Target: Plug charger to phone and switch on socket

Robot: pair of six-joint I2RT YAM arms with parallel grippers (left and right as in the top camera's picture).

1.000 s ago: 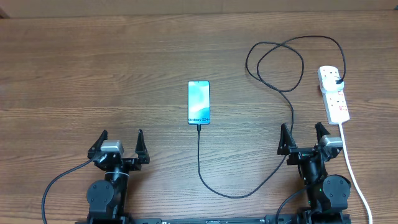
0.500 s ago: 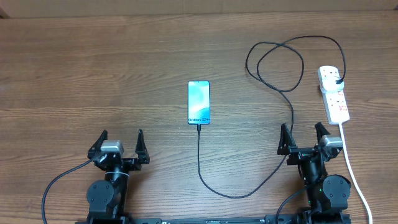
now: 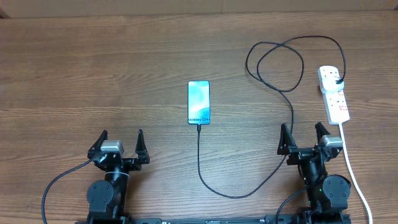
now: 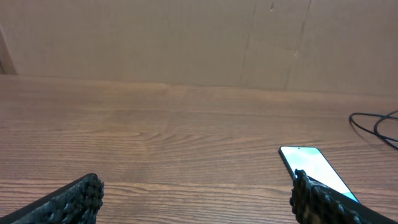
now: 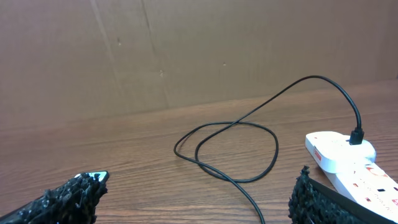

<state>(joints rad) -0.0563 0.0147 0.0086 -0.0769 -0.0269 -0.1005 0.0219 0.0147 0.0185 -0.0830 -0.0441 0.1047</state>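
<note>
The phone (image 3: pixel 199 102) lies flat mid-table, light blue screen up; it also shows in the left wrist view (image 4: pixel 314 168) and its corner in the right wrist view (image 5: pixel 93 176). The charger cable (image 3: pixel 273 56) runs from the phone's near end, loops at the right, and its black plug sits in the white socket strip (image 3: pixel 334 93), also seen in the right wrist view (image 5: pixel 348 155). My left gripper (image 3: pixel 120 142) is open and empty near the front left. My right gripper (image 3: pixel 303 135) is open and empty, just in front of the socket.
The socket's thick white cord (image 3: pixel 353 171) trails toward the front edge past my right arm. A brown cardboard wall (image 4: pixel 186 43) stands behind the table. The cable's loose loop (image 5: pixel 230 149) lies between the phone and the socket.
</note>
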